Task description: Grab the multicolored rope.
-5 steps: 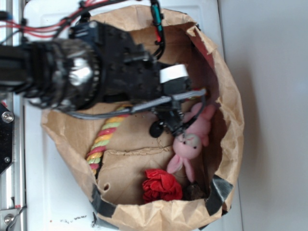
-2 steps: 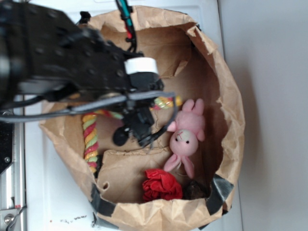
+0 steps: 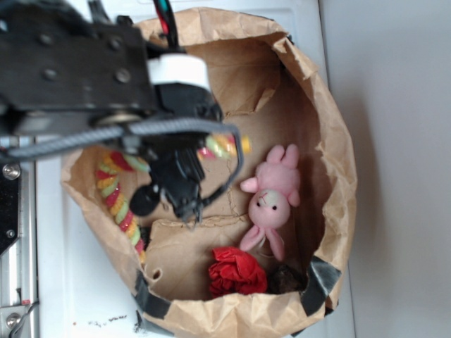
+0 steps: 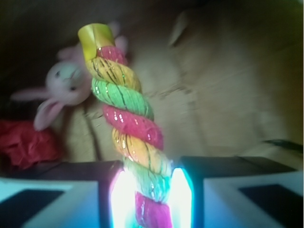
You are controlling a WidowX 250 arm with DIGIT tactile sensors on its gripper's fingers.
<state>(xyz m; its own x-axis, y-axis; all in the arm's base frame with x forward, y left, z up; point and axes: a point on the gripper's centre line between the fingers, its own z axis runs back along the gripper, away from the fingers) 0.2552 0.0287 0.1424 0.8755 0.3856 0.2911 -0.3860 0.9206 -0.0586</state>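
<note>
Claw [image 4: 147,199] pinching the thick twisted red, yellow and green rope [image 4: 127,128], apparently lifted, inside the brown paper bag [image 3: 331,148]. Near the bag's right wall, pink plush bunny [image 3: 271,201]; red ruffled cloth ball [image 3: 236,271] below.

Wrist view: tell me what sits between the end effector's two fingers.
The multicolored rope runs between the end effector fingers; its red, yellow and green twist fills the gap. The wrist view shows this; the exterior view hides it behind the arm.
</note>
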